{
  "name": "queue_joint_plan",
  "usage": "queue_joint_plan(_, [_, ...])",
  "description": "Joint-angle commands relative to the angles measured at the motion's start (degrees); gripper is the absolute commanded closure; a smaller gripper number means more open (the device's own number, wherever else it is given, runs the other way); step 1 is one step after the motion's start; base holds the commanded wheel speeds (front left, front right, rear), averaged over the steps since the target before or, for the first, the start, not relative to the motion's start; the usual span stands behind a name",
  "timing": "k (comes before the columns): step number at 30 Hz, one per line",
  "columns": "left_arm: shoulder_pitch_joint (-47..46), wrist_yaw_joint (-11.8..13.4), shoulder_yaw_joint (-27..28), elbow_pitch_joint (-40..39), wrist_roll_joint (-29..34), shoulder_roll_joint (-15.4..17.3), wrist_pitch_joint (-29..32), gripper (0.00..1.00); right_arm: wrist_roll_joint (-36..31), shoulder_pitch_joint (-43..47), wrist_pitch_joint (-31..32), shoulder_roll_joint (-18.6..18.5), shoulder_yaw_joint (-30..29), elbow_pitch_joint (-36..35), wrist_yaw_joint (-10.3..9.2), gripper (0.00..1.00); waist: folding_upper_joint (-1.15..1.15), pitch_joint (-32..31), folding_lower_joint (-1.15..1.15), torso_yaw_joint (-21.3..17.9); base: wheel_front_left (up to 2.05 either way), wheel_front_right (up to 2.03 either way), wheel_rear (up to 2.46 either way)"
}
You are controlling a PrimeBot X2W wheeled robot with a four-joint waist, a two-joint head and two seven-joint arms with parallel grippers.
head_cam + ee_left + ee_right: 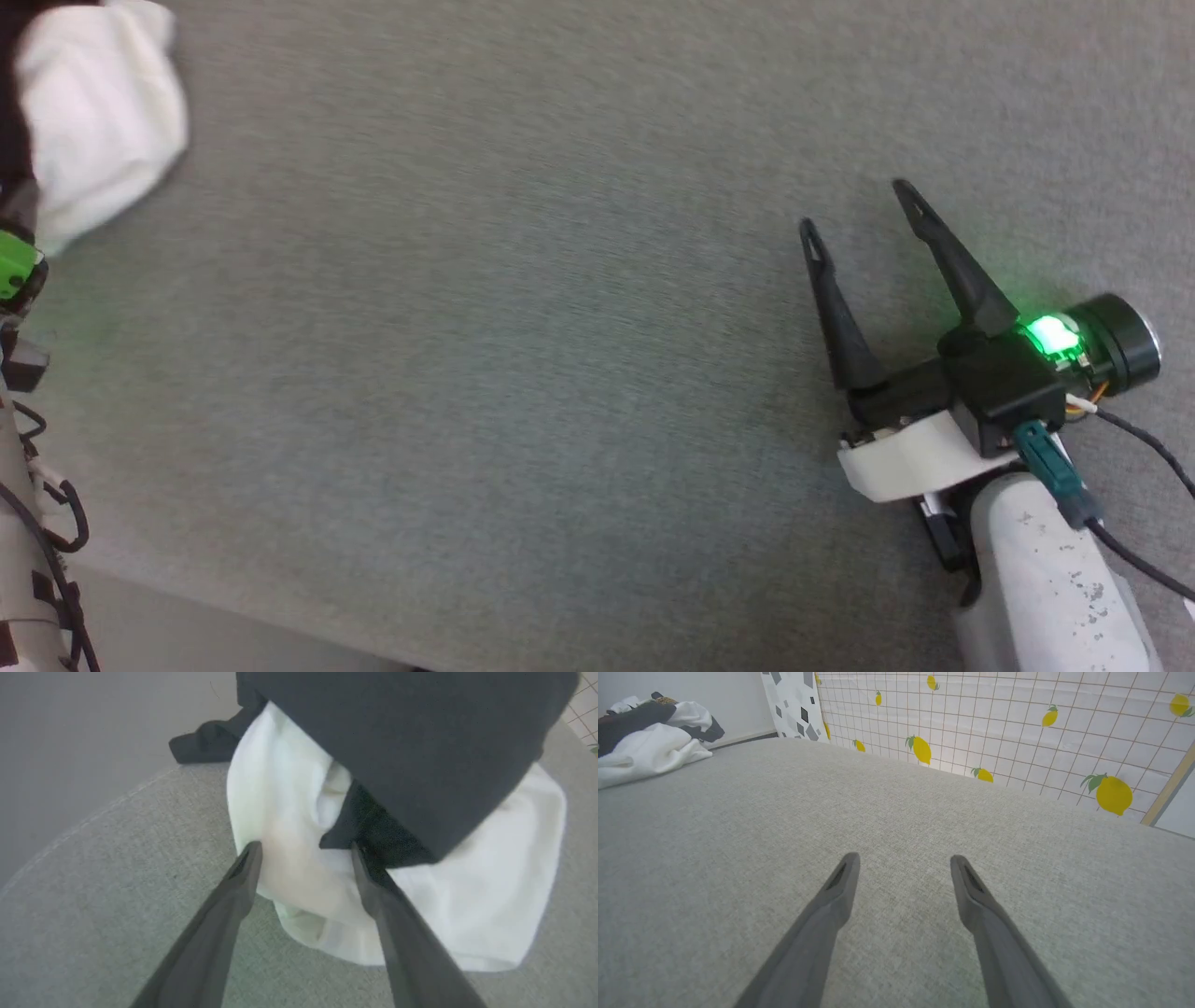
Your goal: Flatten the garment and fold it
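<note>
Item: white cotton T-shirt w/ black sleeves (467, 896), crumpled heap near far-left edge of grey woven surface (513, 327). Left gripper (303, 847): jaws wide, empty, tips at heap. Right gripper (857, 207): wide, empty, well apart. Status: flattening & folding both pending.

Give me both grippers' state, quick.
Left gripper: open, holding nothing, aimed at the crumpled garment.
Right gripper: open, empty, over the grey surface.

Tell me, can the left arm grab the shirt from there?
Probably yes. The left gripper is open, its tips right at the white cloth of the crumpled garment on the grey surface, with nothing in between.
</note>
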Motion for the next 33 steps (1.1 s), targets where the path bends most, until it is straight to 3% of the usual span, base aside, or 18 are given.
queue_joint_plan(1, [-0.78,0.57,0.26,0.56,-0.47,0.18,0.78,0.00,-0.45,-0.60,-0.13,-0.28,-0.42,0.39,-0.11,0.00,-0.01,7.50,-0.01,-6.16,0.00,0.00,0.00])
queue_joint_plan(7, [-0.25,1.64,0.17,3.17,-2.01,-0.94,4.33,0.00,-0.41,-1.18,-0.47,-0.28,-0.75,0.39,-0.11,0.00,-0.01,7.77,-0.01,-6.04,0.00,0.00,0.00])
queue_joint_plan(8, [0.00,1.27,-0.29,3.43,-2.22,-1.17,5.44,0.66,-0.31,-1.30,-0.55,-0.28,-0.67,0.57,-0.11,0.00,-0.01,7.46,-0.01,-5.96,0.00,0.00,0.00])
queue_joint_plan(10, [0.40,0.26,-0.62,2.97,-2.01,-0.83,4.91,1.00,-0.03,-1.40,-0.71,-0.28,-0.42,1.04,-0.11,0.00,-0.01,6.54,-0.01,-5.82,0.00,0.00,0.00])
queue_joint_plan(15, [0.59,0.41,1.16,0.43,2.59,2.88,-9.42,1.00,1.16,-1.48,-1.74,-0.28,0.08,3.09,-0.11,0.00,-0.01,2.28,-0.01,-5.87,0.00,0.00,0.00])
queue_joint_plan(18, [0.22,0.15,1.76,-0.79,6.41,5.60,-20.37,1.00,2.33,-1.37,-2.70,-0.28,0.28,5.22,-0.11,0.00,-0.01,-2.18,-0.01,-6.15,0.00,0.00,0.00])
queue_joint_plan(22, [-0.50,-0.03,0.30,-2.82,11.70,8.73,-30.41,1.00,4.46,-0.31,-3.93,-0.28,0.12,8.15,-0.11,0.00,-0.01,-9.29,-0.01,-6.70,0.00,0.00,0.00])
queue_joint_plan(28, [-2.79,-0.97,-5.19,-8.41,19.10,12.17,-36.34,1.00,7.66,3.14,-5.23,-0.28,-1.27,11.88,-0.11,0.00,-0.01,-20.02,-0.01,-8.58,0.00,0.00,0.00])
queue_joint_plan(33, [-5.96,-3.18,-11.52,-14.35,22.29,11.87,-34.69,1.00,8.92,5.80,-5.73,-0.28,-2.70,13.49,-0.11,0.00,-0.01,-26.31,-0.01,-10.98,0.00,0.00,0.00])
